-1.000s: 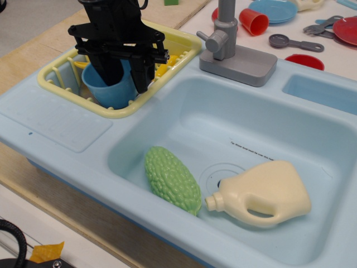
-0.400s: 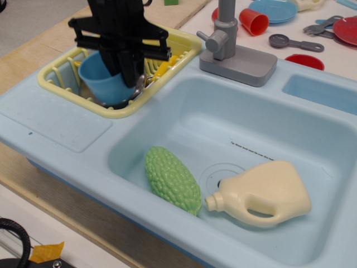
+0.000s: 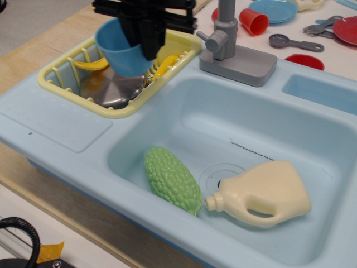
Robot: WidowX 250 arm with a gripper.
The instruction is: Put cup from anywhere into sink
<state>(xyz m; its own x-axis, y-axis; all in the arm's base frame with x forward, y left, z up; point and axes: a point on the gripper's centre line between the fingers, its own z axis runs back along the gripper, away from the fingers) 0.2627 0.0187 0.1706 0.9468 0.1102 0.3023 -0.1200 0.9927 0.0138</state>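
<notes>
Black jaws (image 3: 144, 34) near the top, clamped on the blue cup (image 3: 122, 50), one part inside the cup and one outside. Cup up in the air, tilted a little, just above the yellow rack (image 3: 67, 84). Not touching the rack, as far as can be seen. Cup not in the sink (image 3: 56, 125) yet.

Inside the rack, a shiny grey lid (image 3: 111, 89) lying flat, right under the cup. Beside it, some yellow bits (image 3: 92, 64), partly hidden behind the cup. Rack resting on the left back corner of the sink.

Deep basin (image 3: 251, 120) in the middle, light blue, with a round drain mark (image 3: 215, 173) on the floor. In the basin, a bumpy green veggie (image 3: 172, 180) lying on the left side. Next to it, a cream jug (image 3: 262, 194) on its side, spout pointing at the green veggie. Jug and veggie very near each other; touching or not, hard to tell.

Grey tap (image 3: 231, 44) standing on the back edge of the sink, to the right of the rack.

Behind the sink, on the table (image 3: 334, 58), a red cup (image 3: 254, 22) on its side, a blue plate (image 3: 274, 10), a grey spoon (image 3: 293, 42) and a red plate (image 3: 347, 29) at the edge of the view.
</notes>
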